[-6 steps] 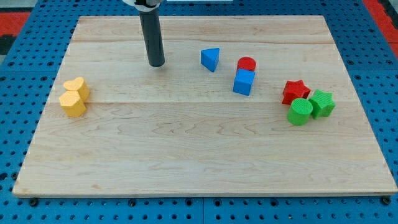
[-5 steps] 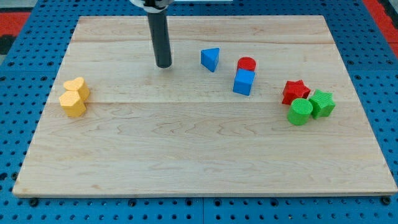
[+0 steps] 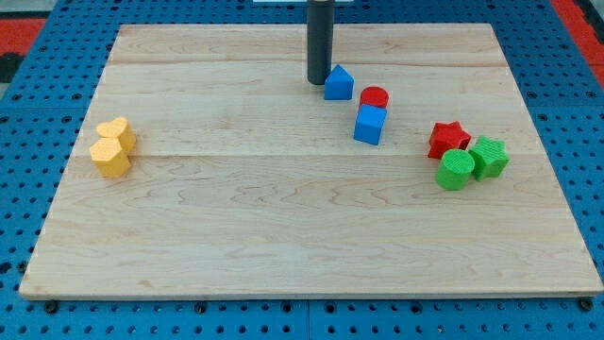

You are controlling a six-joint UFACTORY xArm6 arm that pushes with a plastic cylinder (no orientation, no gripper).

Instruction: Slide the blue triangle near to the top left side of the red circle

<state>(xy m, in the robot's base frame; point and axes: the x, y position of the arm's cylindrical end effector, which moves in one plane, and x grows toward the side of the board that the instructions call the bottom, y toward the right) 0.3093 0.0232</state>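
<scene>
Wooden board (image 3: 283, 236), pale and smooth, lying on a blue pegboard (image 3: 38, 113) surround; nothing else on the bench that we can make out. Our end effector is a bare dark rod with no jaws to part or close; my tip (image 3: 318, 83) sits at the view's left edge of the blue triangle (image 3: 339, 84), apparently touching it. The triangle lies just up and to the view's left of the red circle (image 3: 375, 96), near it but with a slim gap of board between. A blue cube (image 3: 370, 124) sits directly below the circle, seemingly touching it. Well off to the view's right: red star (image 3: 447, 139), green circle (image 3: 456, 170), and a second green block (image 3: 489, 157), clustered. At the view's far left: a yellow heart (image 3: 117, 133) and a yellow hexagon-like block (image 3: 110, 158), in contact. We judge the placement nearly met. Handling note: the triangle looks light, rigid and free-sliding on the wood; its slanted faces will make it rotate under an off-centre push, so we should press on the middle of a flat side, gently, to avoid knocking the circle.
</scene>
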